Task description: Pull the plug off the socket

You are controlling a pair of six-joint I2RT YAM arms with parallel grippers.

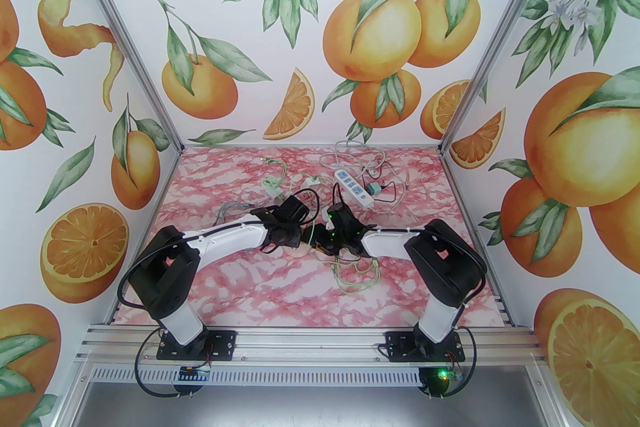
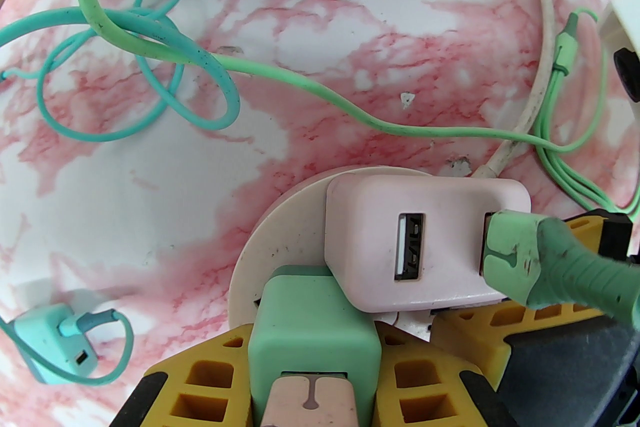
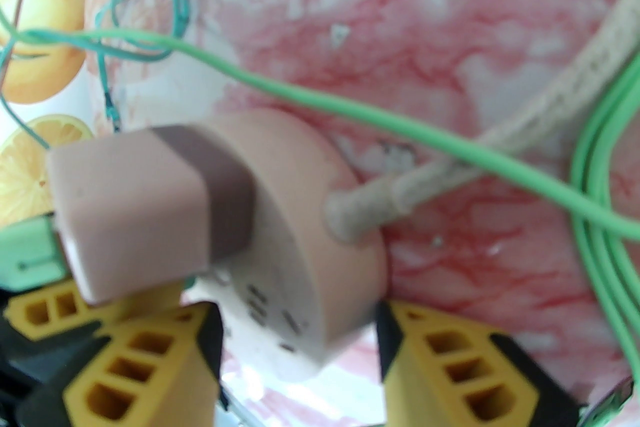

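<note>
Plug [image 2: 312, 330] on socket [image 2: 280, 235]; power strip [image 1: 354, 187] behind, to right.

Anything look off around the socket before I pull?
Nothing looks broken, but the green cable runs through loops of the teal cable in a knot beyond the socket, and the white cord is speckled with dirt.

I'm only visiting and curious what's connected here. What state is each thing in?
round socket: two chargers plugged in.
pink charger: plugged in; green cable in one port, other port empty.
green charger: plugged in; pink cable in it.
left gripper: shut on the green charger.
right gripper: fingers either side of the round socket; grip unclear.
</note>
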